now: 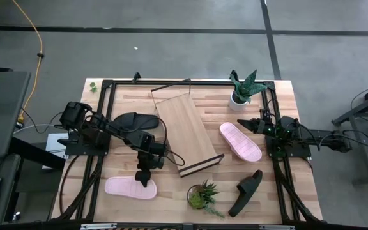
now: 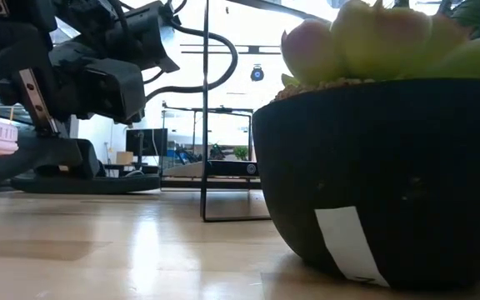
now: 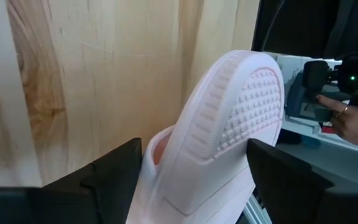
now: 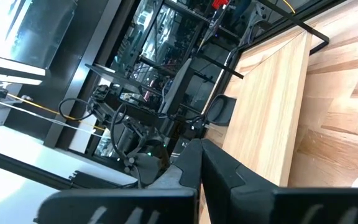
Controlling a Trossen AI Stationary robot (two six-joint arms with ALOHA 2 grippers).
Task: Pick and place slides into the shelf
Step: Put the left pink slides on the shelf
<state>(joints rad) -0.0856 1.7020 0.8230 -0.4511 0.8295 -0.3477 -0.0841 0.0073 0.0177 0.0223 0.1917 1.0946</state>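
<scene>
While the left gripper (image 1: 144, 181) is hanging over the near-left pink slide (image 1: 130, 186), its fingers (image 3: 114, 174) are closed on either side of the strap end, holding it. The slide is held up off the table (image 1: 171, 198) near its front edge (the wrist view is showing its ribbed, dimpled foam). It is looking light and springy, likely to flex under a squeeze, so a hold across the wide strap seems safest.

Just beyond, a small potted plant (image 1: 202, 195) and a black slide (image 1: 246, 192) are sitting near the front. The slanted shelf (image 1: 185, 133) is lying mid-table, bare, with the second black slide (image 1: 135, 120) to its left and the other pink slide (image 1: 239, 141) to its right. The shelf's dark front lip may be standing in the way.

The right gripper (image 1: 248, 124) is waiting at the right edge, fingers pressed together. A taller plant (image 1: 243, 88) is standing farthest back.
</scene>
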